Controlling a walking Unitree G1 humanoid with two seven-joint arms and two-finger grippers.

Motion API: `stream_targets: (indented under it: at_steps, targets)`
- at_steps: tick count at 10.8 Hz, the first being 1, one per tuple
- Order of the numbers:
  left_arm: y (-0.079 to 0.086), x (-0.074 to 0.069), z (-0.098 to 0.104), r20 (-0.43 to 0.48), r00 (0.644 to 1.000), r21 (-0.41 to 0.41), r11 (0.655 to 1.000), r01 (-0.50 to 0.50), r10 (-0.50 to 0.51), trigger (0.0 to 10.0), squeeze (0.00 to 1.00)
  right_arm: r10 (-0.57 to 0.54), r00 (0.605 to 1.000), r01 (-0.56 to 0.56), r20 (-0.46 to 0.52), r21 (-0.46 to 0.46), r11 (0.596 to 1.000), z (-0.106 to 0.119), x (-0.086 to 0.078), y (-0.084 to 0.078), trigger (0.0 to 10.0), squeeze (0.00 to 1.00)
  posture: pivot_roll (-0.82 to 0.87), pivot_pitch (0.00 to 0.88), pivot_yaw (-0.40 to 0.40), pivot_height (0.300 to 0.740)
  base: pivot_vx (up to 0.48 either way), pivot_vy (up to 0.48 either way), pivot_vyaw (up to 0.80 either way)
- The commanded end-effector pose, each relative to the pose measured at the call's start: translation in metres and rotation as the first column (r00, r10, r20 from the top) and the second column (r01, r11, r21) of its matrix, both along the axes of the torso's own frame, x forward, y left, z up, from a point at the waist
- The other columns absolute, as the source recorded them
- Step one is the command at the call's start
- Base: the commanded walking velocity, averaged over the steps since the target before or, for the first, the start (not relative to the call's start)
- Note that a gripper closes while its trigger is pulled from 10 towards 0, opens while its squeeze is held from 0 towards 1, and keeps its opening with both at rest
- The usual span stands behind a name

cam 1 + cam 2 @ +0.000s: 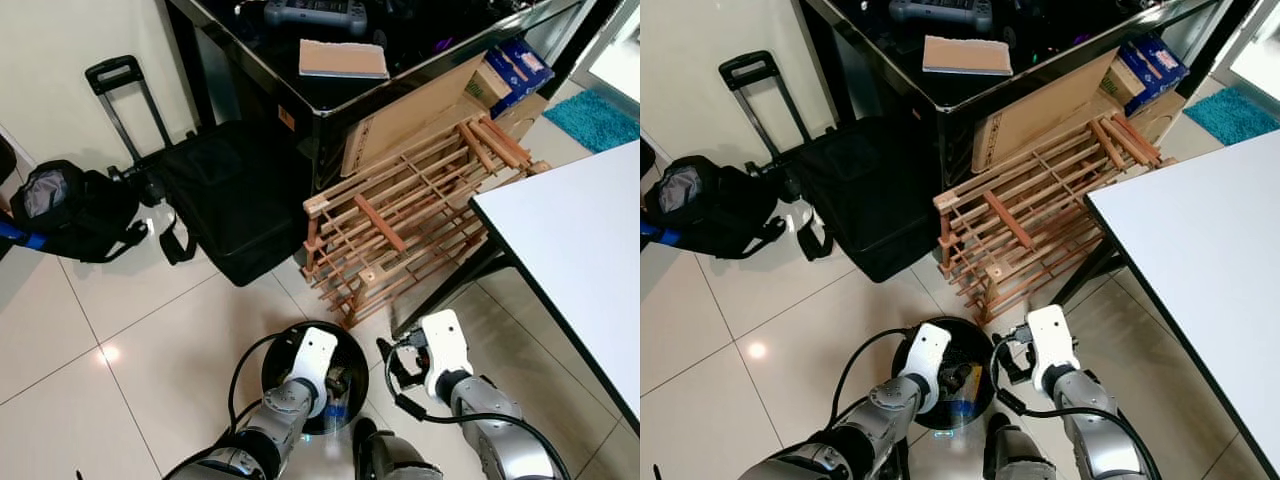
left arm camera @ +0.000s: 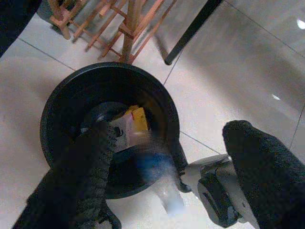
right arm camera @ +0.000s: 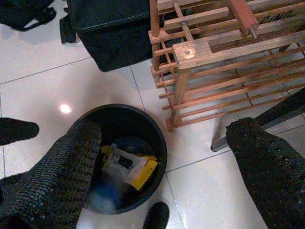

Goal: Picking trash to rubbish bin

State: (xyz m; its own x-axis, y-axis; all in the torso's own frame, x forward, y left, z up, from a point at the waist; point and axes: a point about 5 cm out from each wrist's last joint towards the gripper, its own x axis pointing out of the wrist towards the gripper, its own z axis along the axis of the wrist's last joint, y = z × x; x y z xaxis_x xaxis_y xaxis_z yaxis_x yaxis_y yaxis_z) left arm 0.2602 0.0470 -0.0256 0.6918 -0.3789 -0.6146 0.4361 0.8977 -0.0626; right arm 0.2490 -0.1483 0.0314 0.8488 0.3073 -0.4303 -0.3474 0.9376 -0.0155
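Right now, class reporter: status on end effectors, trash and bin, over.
Left end effector open over black bin. Right end effector open beside it. Yellow trash inside. Wooden rack close behind.

bin (black) between arms, wooden rack

Ahead of you a wooden rack lies tilted on the tiled floor, leaning against a glossy black cabinet with a flat cardboard box on top. Left of it you see a black bag and a backpack. A white bench stands at right.
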Motion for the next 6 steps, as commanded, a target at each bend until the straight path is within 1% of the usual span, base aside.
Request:
stream_targets:
  at_steps: [1,5,6]
  targets:
    - [-0.003,-0.002,-0.001,0.002,1.0,0.016,1.0,0.015,-0.015,10.0,0.0,-0.008,1.0,0.008,-0.015,0.0,1.0,-0.002,-0.002,-0.001,10.0,0.0,-0.17,0.283,-0.018,0.74,0.0,0.0,0.0]
    - [0.01,0.007,0.004,0.053,0.998,0.02,0.999,-0.032,0.031,10.0,0.0,-0.014,1.0,0.014,-0.008,0.003,1.0,-0.001,0.002,0.0,10.0,0.0,-0.15,0.271,-0.013,0.74,0.0,0.0,0.0]
    - [0.017,0.015,0.01,0.108,0.993,0.022,0.999,-0.045,0.042,10.0,0.0,-0.018,1.0,0.018,0.004,0.004,1.0,0.0,0.006,0.001,10.0,0.0,-0.14,0.255,-0.003,0.74,0.0,0.0,0.0]
